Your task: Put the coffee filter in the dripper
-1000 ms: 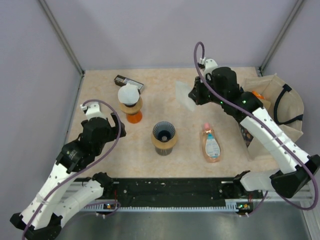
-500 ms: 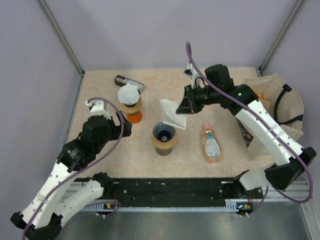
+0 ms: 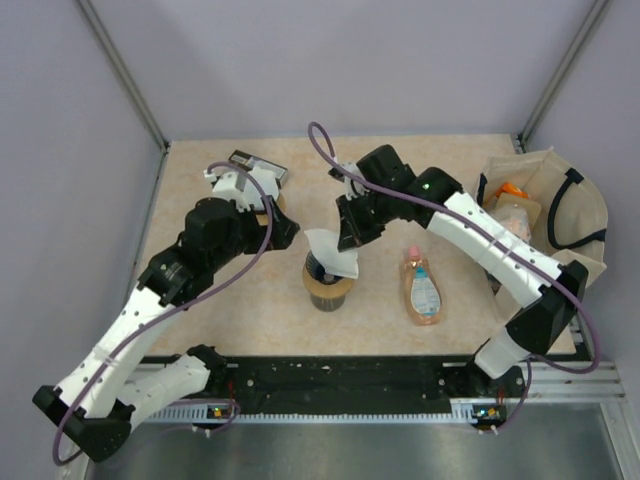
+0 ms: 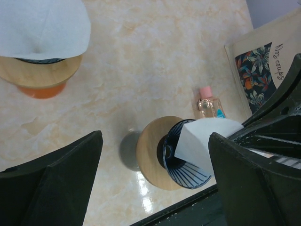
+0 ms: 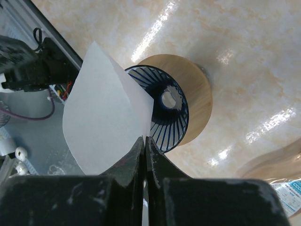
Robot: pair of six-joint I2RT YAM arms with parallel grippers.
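right jaws pinched tight on coffee filter (image 5: 103,127) over dripper (image 5: 175,123), left jaws wide apart, empty

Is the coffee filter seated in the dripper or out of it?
Out: the coffee filter hangs folded flat, pinched in the right gripper, above the dripper, whose ribbed cone shows bare.

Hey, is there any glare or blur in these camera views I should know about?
Right wrist: glare streaks across the glossy table, fingers dark and soft. Left wrist: a glare patch and a soft shadow beside the dripper. Top external: even light, sharp.
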